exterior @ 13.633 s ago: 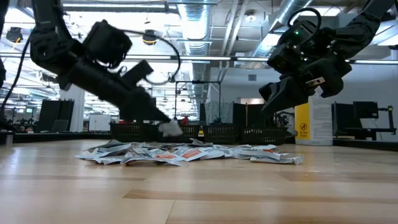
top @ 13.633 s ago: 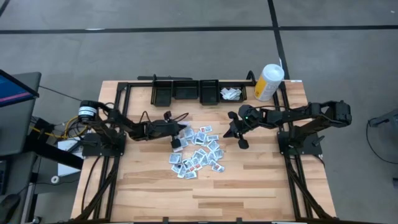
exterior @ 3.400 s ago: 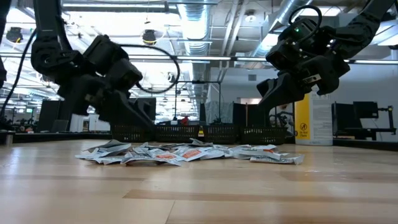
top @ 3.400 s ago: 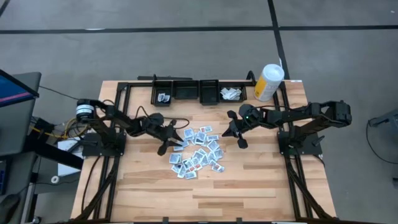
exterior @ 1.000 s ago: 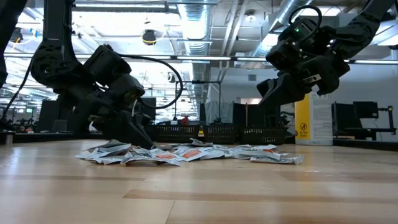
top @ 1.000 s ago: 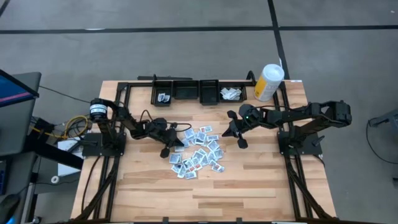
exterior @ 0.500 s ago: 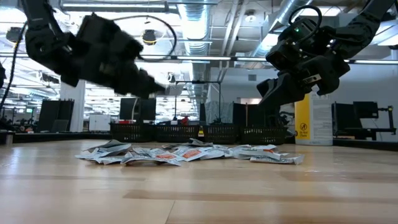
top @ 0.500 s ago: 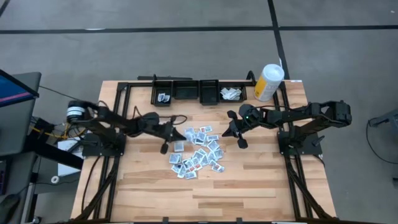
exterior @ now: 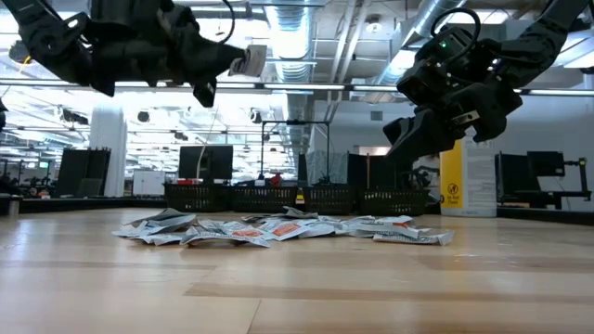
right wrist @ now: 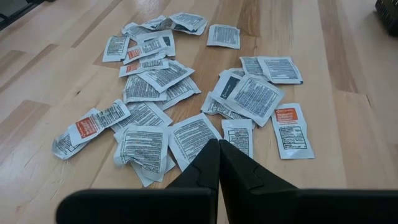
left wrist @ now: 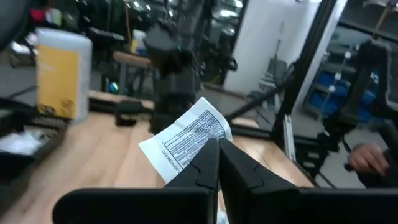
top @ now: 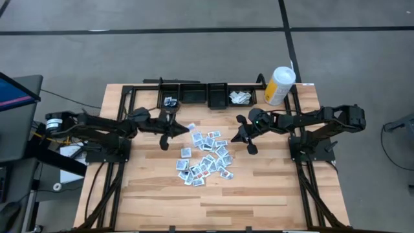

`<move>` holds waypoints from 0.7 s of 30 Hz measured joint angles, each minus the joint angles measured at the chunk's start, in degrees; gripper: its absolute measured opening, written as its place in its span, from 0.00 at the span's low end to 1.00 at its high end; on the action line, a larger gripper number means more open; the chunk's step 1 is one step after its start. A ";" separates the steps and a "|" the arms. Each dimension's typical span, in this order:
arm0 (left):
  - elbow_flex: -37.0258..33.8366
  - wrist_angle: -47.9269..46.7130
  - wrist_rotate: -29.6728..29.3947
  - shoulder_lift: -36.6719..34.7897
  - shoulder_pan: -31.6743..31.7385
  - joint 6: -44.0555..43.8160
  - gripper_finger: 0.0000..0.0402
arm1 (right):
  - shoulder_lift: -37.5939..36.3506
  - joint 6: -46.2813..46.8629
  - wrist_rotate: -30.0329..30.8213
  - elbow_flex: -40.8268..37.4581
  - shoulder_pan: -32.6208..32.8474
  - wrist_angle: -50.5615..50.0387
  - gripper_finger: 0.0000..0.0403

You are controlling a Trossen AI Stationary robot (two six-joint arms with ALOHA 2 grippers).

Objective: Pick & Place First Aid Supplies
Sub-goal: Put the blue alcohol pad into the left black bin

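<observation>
Evidently bound for a bin (top: 169, 97), the left tool (top: 187, 127) pinches one packet (left wrist: 186, 139) aloft, while the right tool (top: 248, 146) hangs clenched, empty, beside the pile (top: 206, 159).

I work in an industrial lab hall: exposed ceiling ducts (exterior: 445, 23) and strip lights overhead, grey concrete floor (top: 194, 58). Monitors (exterior: 206, 160) and storage racks (left wrist: 367, 81) stand beyond my wooden table (top: 259, 194).

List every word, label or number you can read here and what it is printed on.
None can be read.
Held packet in the left gripper: lines of print, too blurred.
Packets on the table: dense print and orange labels, too small.
Yellow sign in the room: a symbol, text unreadable.
Canister: label unreadable.
</observation>
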 joint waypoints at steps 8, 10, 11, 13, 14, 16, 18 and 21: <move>0.00 -2.84 -7.56 -1.51 7.54 0.31 0.02 | 0.00 0.00 0.00 0.02 0.00 -0.07 0.00; 0.00 -4.21 -7.96 -1.49 10.40 0.04 0.02 | 0.00 0.00 0.01 0.00 0.00 -0.09 0.00; 0.00 -5.00 -7.97 -1.49 11.86 -0.29 0.02 | 0.00 0.00 0.02 0.00 0.00 -0.09 0.00; 0.00 -6.67 -7.97 -1.49 14.98 -0.81 0.02 | 0.00 0.00 0.02 0.00 0.01 -0.11 0.00; 0.00 -7.25 -7.97 -1.49 16.62 -0.84 0.02 | 0.00 0.00 0.02 0.00 0.02 -0.10 0.00; 0.00 -8.67 -8.33 -1.49 19.89 -0.85 0.02 | 0.00 0.00 0.01 0.00 0.00 -0.09 0.00; 0.00 -9.96 -8.40 -1.47 23.30 -0.46 0.02 | 0.00 0.00 0.00 0.00 0.00 -0.10 0.00; 0.00 -10.60 -8.42 -0.89 27.76 2.05 0.02 | 0.00 0.00 0.00 0.00 0.00 -0.09 0.00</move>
